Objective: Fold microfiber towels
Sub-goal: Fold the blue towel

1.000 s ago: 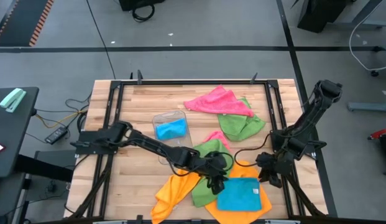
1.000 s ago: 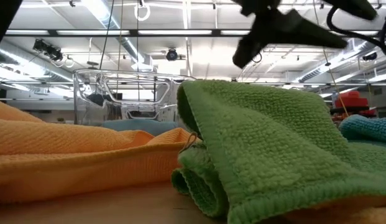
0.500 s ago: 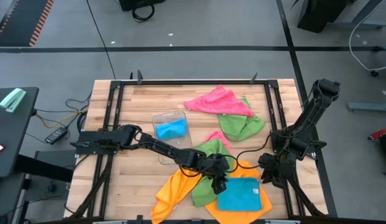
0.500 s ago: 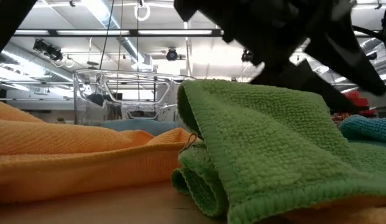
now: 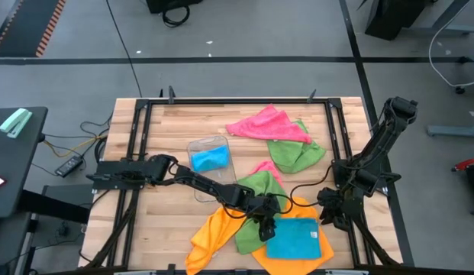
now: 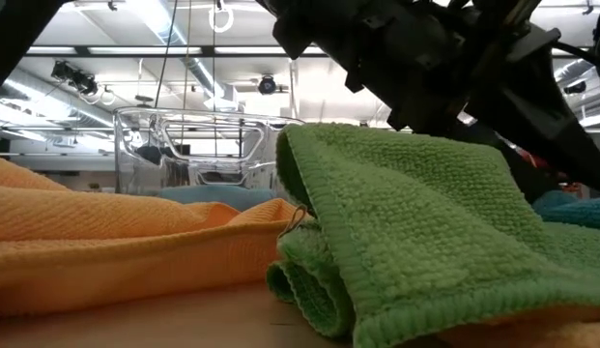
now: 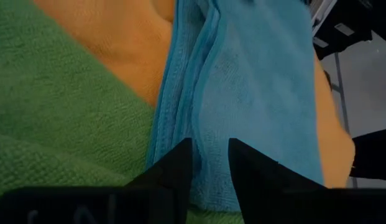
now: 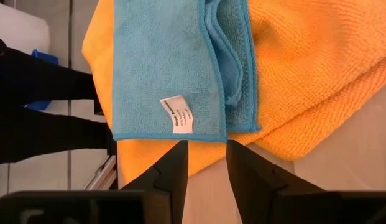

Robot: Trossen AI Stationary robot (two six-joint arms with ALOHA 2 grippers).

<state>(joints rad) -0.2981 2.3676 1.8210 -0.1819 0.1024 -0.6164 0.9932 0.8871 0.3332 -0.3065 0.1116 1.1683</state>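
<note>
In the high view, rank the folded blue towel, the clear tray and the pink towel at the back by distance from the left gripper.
From the left gripper:
1. Folded blue towel, right beside it at the front edge.
2. Clear tray, mid-table, toward the left.
3. Pink towel, at the back.

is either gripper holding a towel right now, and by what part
Nothing is held. The left gripper hovers over the folded blue towel's edge, fingers apart; the right gripper is open beside the orange towel.

Bright, even overhead lighting with soft shadows; ceiling strip lights glare at table height, where the near green towel looks slightly soft.
</note>
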